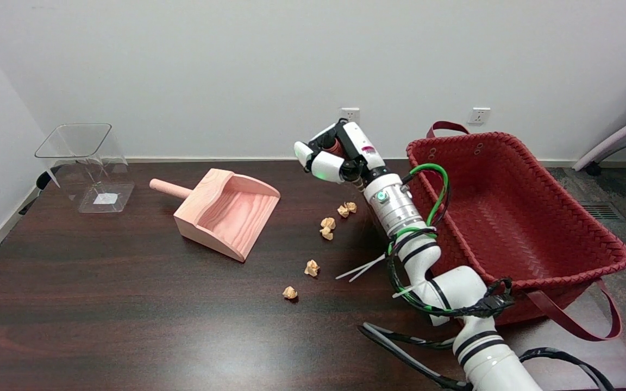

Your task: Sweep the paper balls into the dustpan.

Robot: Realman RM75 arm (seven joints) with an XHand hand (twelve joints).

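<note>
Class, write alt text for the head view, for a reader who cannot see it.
A white robot arm reaches over a dark wooden table, its right hand raised with fingers curled around something reddish-brown, above scattered paper balls. A pink wooden dustpan lies left of them, its open mouth facing the balls. A clear plastic container stands far left, a red woven basket at right.

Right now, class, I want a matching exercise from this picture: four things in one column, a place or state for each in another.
Things:
1. dustpan
2. basket
3. clear bin
4. right hand

Places or states:
A. far left of the table
B. raised above the paper balls
C. left of the balls, mouth towards them
D. right end of the table

Pairs: 1-C, 2-D, 3-A, 4-B
</note>
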